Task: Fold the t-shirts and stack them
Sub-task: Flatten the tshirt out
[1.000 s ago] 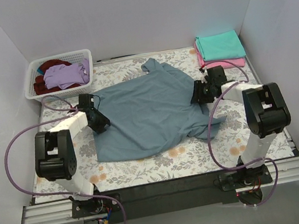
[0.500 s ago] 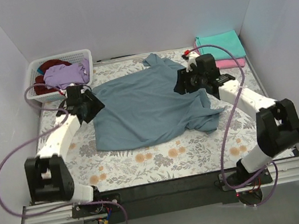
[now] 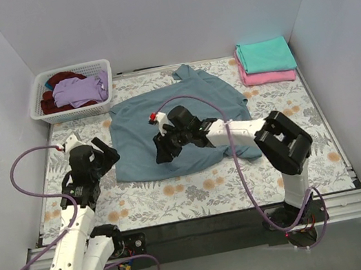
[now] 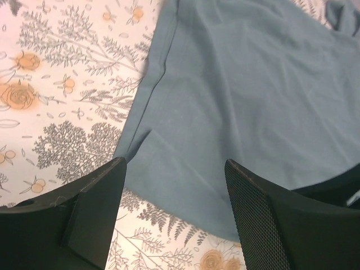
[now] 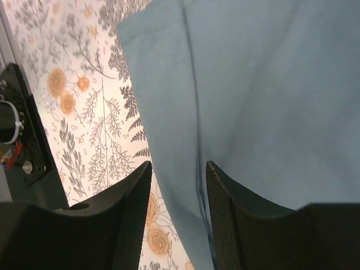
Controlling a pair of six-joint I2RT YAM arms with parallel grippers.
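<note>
The large slate blue-grey t-shirt (image 3: pixel 182 106) lies spread on the flowered table (image 3: pixel 263 171), one sleeve pointing to the far side. My left gripper (image 3: pixel 105 155) is open and empty well above the shirt's near left corner (image 4: pixel 236 101); its fingers (image 4: pixel 90 208) straddle the hem. My right gripper (image 3: pixel 163 153) is open over the shirt's near edge, and the cloth (image 5: pixel 270 84) lies under its fingers (image 5: pixel 236 219) with a seam running between them. A teal t-shirt (image 3: pixel 264 55) lies folded on a pink one (image 3: pixel 270 78) at the far right.
A white lattice basket (image 3: pixel 72 113) at the far left holds a lilac t-shirt (image 3: pixel 78 90) and a dark red one (image 3: pixel 49 102). White walls close in the table on three sides. The right arm's purple cable (image 3: pixel 191 98) arches over the shirt.
Both grippers have risen. The right gripper has swung left across the shirt; the left has stayed by the shirt's left side.
</note>
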